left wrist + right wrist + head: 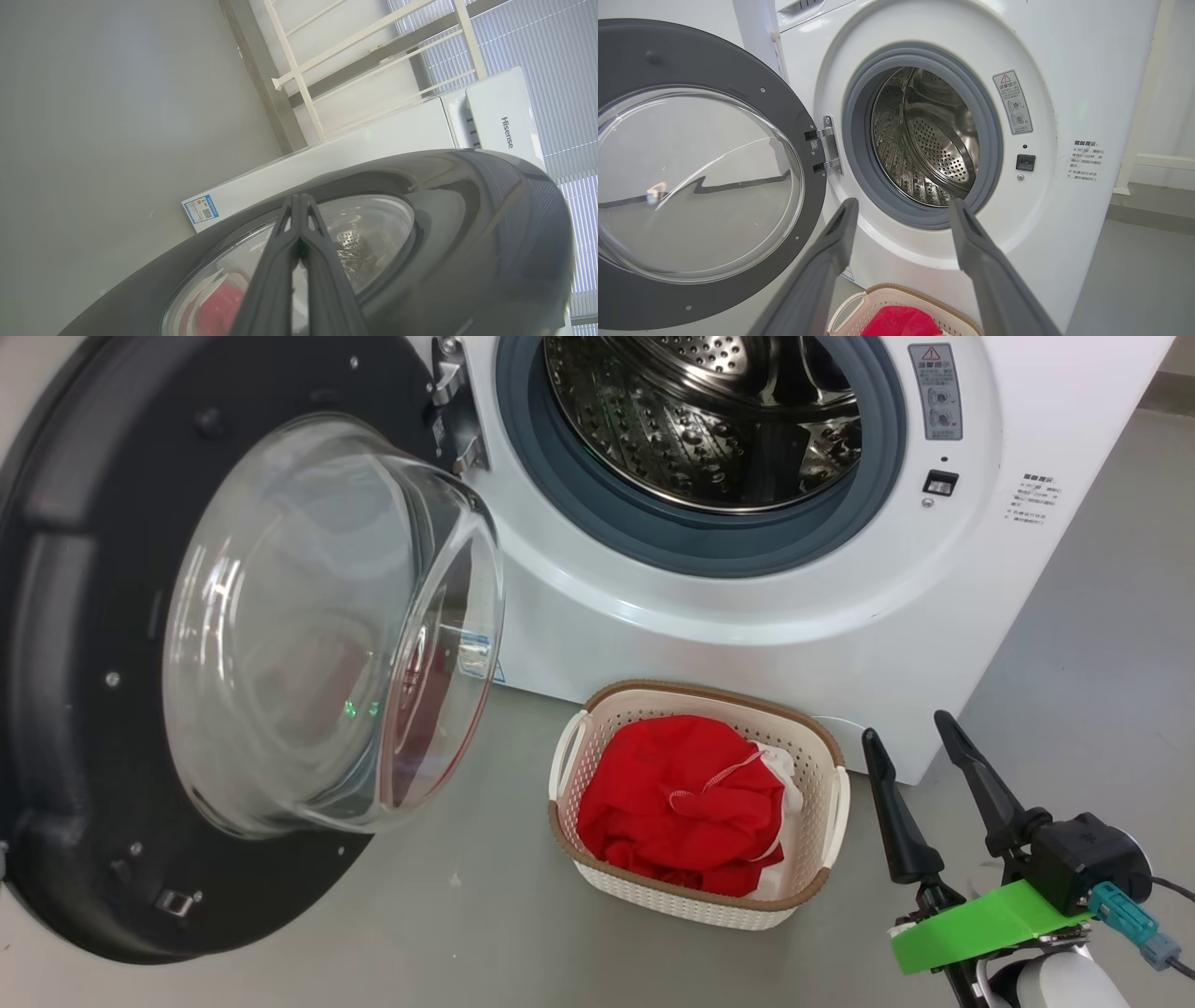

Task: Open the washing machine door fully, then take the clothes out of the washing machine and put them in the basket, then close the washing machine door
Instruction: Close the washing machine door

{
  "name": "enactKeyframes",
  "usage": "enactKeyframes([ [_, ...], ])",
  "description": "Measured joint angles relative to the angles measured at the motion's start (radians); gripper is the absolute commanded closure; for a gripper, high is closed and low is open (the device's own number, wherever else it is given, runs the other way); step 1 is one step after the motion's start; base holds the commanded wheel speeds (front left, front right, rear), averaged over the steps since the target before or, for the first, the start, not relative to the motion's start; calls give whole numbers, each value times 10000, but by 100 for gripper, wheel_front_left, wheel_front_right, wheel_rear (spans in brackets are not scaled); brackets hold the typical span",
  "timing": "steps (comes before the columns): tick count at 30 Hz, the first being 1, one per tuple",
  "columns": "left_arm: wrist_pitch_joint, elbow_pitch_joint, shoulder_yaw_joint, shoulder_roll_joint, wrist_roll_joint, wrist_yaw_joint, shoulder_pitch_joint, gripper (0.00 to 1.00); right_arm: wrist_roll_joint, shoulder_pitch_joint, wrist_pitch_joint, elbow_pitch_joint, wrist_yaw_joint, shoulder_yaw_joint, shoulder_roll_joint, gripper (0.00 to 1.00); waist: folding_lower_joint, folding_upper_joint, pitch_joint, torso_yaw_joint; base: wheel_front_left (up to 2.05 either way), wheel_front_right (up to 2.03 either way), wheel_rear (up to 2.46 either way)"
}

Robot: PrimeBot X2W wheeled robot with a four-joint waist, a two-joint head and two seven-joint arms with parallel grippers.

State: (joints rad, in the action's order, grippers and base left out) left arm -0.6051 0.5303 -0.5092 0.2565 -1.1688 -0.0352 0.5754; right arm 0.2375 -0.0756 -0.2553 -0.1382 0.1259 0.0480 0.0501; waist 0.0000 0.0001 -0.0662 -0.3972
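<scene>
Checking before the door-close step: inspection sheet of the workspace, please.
surface: grey floor, bare apart from a small pale speck
job's things: washing machine door swung wide open; washing machine, no clothes seen in the visible part of the drum; clothes, red with a white piece, in the basket on the floor in front of the machine
clutter: nothing seen
grippers: right gripper open, empty, beside the basket; left gripper shut, over the door's outer face, contact cannot be told
cables: dark cable with teal connector at the right wrist
surroundings: white rail frame, window blinds
</scene>
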Motion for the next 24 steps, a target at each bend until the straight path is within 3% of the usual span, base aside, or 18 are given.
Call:
enactKeyframes([
  [6, -198, -1365, 2, -424, -150, -199, -699, 100, 0, 112, 0, -35, 0, 6, 0, 0, 0, 0, 51, -12, 0, 0, 0],
  [15, -573, -3402, 217, -1505, -479, -646, -1742, 100, -10, 112, 0, -201, 0, 25, -2, 0, 0, 0, 15, 94, 0, 0, 0],
  [24, -537, -4824, 437, -2019, -637, -1018, -2375, 100, -115, 109, 0, -286, 0, 29, 0, 0, 0, 0, -36, 303, 0, 0, 0],
])
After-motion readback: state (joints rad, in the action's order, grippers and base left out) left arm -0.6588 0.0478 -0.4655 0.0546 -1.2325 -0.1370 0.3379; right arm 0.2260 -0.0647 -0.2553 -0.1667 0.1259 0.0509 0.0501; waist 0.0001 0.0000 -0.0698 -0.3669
